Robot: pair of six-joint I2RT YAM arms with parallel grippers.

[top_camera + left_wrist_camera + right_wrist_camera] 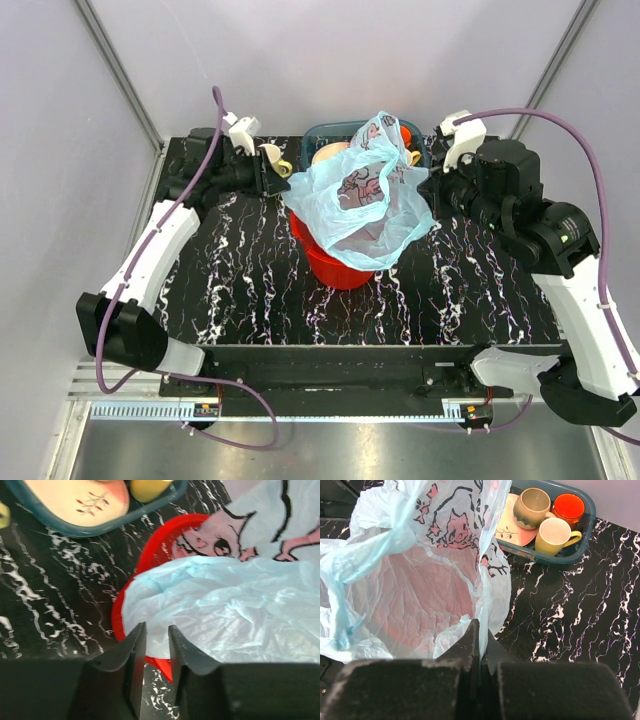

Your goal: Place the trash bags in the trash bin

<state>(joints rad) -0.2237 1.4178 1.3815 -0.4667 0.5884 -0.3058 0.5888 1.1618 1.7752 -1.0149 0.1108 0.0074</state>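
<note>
The thin light-blue printed plastic bag point(365, 200) is ballooning over the round red bucket and blocking most of the way in from above. Behind the bucket, the teal rectangular tray point(316, 131) of cups is crowding the far side. The left gripper point(156, 630) and the right gripper point(480, 630) are hemming in the bucket's two flanks. In front of the bucket, the black marbled tabletop point(250, 290) is offering open passage.
</note>
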